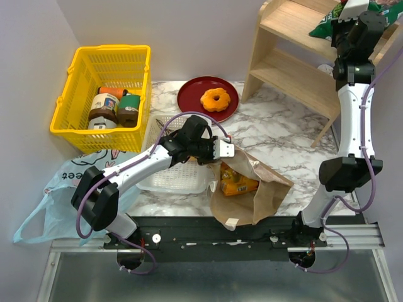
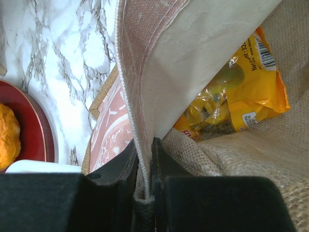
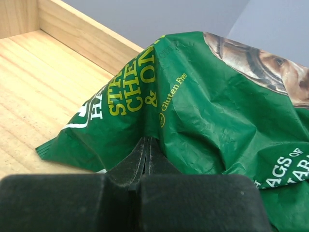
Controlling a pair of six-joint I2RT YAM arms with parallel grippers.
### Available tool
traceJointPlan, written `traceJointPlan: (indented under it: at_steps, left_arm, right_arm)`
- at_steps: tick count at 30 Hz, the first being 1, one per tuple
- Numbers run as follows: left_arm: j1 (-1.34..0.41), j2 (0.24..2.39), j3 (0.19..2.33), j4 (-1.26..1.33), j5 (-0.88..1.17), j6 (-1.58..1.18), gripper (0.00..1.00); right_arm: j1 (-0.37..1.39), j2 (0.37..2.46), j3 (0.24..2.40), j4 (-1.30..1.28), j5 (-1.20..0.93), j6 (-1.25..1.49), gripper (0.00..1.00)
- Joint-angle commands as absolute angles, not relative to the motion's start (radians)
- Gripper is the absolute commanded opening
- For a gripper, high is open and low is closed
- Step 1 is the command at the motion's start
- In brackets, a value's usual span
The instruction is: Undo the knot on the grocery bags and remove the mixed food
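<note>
The brown jute bag (image 1: 258, 195) lies open on the marble near the front edge. A yellow-orange snack packet (image 1: 238, 182) (image 2: 236, 92) lies inside it. My left gripper (image 1: 229, 151) (image 2: 145, 162) is shut on the bag's rim, holding the mouth up. An orange-glazed doughnut (image 1: 216, 99) rests on a red plate (image 1: 191, 94). The light-blue plastic bag (image 1: 56, 198) hangs off the left table edge. A green crisp bag (image 1: 326, 25) (image 3: 207, 106) lies on the wooden shelf's top board. My right gripper (image 1: 354, 11) (image 3: 148, 141) is shut, its tips against the crisp bag's lower fold.
A yellow basket (image 1: 74, 69) at the back left holds jars (image 1: 104, 108). A white slotted tray (image 1: 167, 181) sits under my left arm. The wooden shelf unit (image 1: 283, 60) stands at the back right, and its raised rim (image 3: 82, 38) runs behind the crisp bag.
</note>
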State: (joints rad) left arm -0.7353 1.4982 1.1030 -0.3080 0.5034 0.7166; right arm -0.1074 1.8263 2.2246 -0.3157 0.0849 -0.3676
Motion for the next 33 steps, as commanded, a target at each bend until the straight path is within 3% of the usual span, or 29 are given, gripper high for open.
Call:
traceJointPlan:
  at_steps: [1, 3, 6, 7, 8, 10, 15, 18, 21, 22, 26, 33]
  left_arm:
    - [-0.729, 1.491, 1.075, -0.37, 0.426, 0.696, 0.21]
    - [-0.727, 1.49, 1.075, -0.37, 0.419, 0.698, 0.2]
    - [-0.724, 1.486, 1.074, -0.37, 0.414, 0.704, 0.21]
    - [-0.719, 1.483, 1.074, -0.368, 0.413, 0.701, 0.2]
    - [-0.718, 1.483, 1.072, -0.361, 0.413, 0.7, 0.2]
    - [-0.713, 1.485, 1.071, -0.356, 0.413, 0.703, 0.21]
    - [-0.712, 1.515, 1.088, -0.364, 0.448, 0.709, 0.19]
    - [-0.712, 1.543, 1.107, -0.371, 0.477, 0.712, 0.16]
    - [-0.709, 1.589, 1.158, -0.399, 0.512, 0.681, 0.08]
    - [-0.706, 1.601, 1.175, -0.406, 0.524, 0.664, 0.01]
    - [-0.683, 1.641, 1.265, -0.42, 0.612, 0.542, 0.0]
    - [-0.68, 1.595, 1.318, -0.365, 0.687, 0.393, 0.0]
  right_arm:
    - [-0.066, 1.795, 2.2, -0.298, 0.124, -0.364, 0.03]
    - [-0.048, 1.72, 2.149, -0.328, 0.114, -0.318, 0.05]
    - [-0.017, 1.585, 2.058, -0.36, 0.081, -0.27, 0.16]
    - [-0.009, 1.55, 2.03, -0.365, 0.057, -0.265, 0.38]
    - [-0.002, 1.52, 2.005, -0.383, 0.048, -0.25, 0.53]
    - [-0.002, 1.425, 1.933, -0.42, -0.08, -0.227, 0.7]
    - [0.046, 1.168, 1.642, -0.515, -0.518, -0.244, 0.74]
    - [0.144, 1.007, 1.433, -0.636, -0.684, -0.418, 0.86]
    - [0.244, 0.965, 1.335, -0.799, -0.676, -0.462, 0.91]
    - [0.259, 0.96, 1.313, -0.816, -0.681, -0.448, 1.0]
    - [0.305, 0.923, 1.209, -0.795, -0.703, -0.384, 1.0]
    - [0.348, 1.034, 1.154, -0.828, -0.644, -0.377, 1.0]
